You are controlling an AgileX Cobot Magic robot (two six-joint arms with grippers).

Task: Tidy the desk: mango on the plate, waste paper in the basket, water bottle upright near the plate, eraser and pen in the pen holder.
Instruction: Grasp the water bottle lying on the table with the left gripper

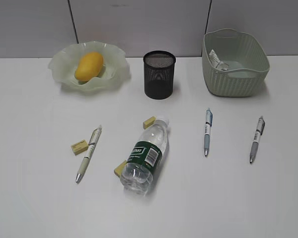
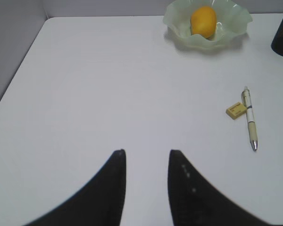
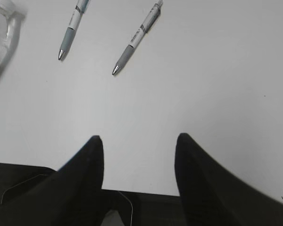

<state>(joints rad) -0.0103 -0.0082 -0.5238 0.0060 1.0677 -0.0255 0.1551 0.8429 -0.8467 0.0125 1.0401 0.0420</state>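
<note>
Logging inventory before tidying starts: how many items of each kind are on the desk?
Pens: 3
Erasers: 3
Water bottle: 1
Mango: 1
Plate: 1
Pen holder: 1
Basket: 1
Waste paper: 1
Total: 12

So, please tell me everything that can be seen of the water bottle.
The water bottle is small, of clear plastic, with a white cap and a dark green label around its middle. It lies on its side on the white desk, cap toward the pen holder, base toward the camera. A yellow eraser sits close by its cap, and another against its lower left side. No gripper touches it.
</note>
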